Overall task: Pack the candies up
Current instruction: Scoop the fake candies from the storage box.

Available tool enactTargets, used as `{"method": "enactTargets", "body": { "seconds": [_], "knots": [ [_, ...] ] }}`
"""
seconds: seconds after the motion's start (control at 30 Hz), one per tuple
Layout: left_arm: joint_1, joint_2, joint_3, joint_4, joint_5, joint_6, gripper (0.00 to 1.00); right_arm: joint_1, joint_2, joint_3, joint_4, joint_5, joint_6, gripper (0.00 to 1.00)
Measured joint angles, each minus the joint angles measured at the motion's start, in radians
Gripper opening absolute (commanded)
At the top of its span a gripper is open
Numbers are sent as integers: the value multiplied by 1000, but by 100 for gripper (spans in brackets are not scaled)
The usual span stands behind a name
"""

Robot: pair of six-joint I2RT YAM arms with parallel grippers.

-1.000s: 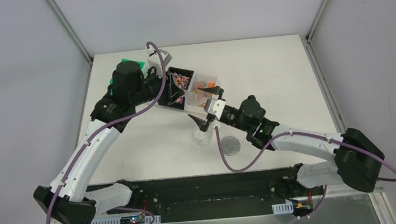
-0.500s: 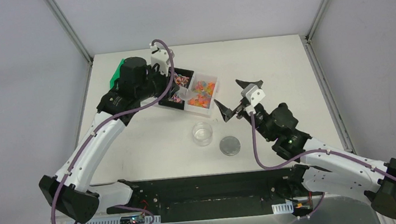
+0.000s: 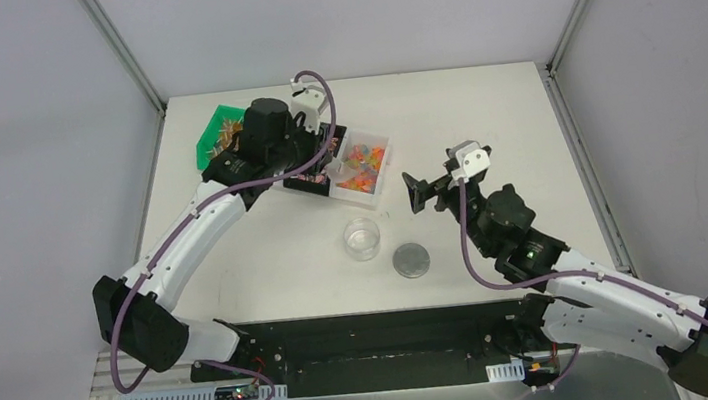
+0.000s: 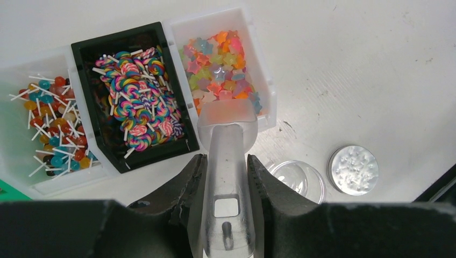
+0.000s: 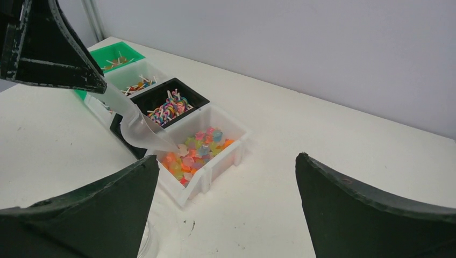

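Observation:
The candies (image 4: 218, 70) are small star-shaped sweets in orange, pink, yellow and blue, filling a white bin (image 3: 378, 179). My left gripper (image 4: 226, 161) is shut on the handle of a translucent scoop (image 4: 226, 134). The scoop's bowl hangs above the candy bin, as the right wrist view also shows on the scoop (image 5: 137, 128). A clear round jar (image 3: 362, 238) stands in front of the bins with its grey lid disc (image 3: 411, 260) lying beside it. My right gripper (image 3: 432, 187) hangs open to the right of the bins, holding nothing.
A black bin of swirl lollipops (image 4: 137, 97) and a white bin of ball lollipops (image 4: 48, 123) sit left of the candy bin. A green bin (image 3: 212, 138) stands at the far left. Walls close the table at the back and both sides.
My right arm has drawn back from the jar and candy bin to the right, jaws wide. My left arm has shifted right along the bins, uncovering the green bin.

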Motion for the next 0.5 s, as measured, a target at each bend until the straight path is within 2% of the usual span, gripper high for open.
{"method": "enactTargets", "body": {
  "seconds": [0.5],
  "knots": [
    [-73, 136, 1, 24, -118, 0, 0, -1, -95, 11, -85, 130, 67, 100]
  ]
}}
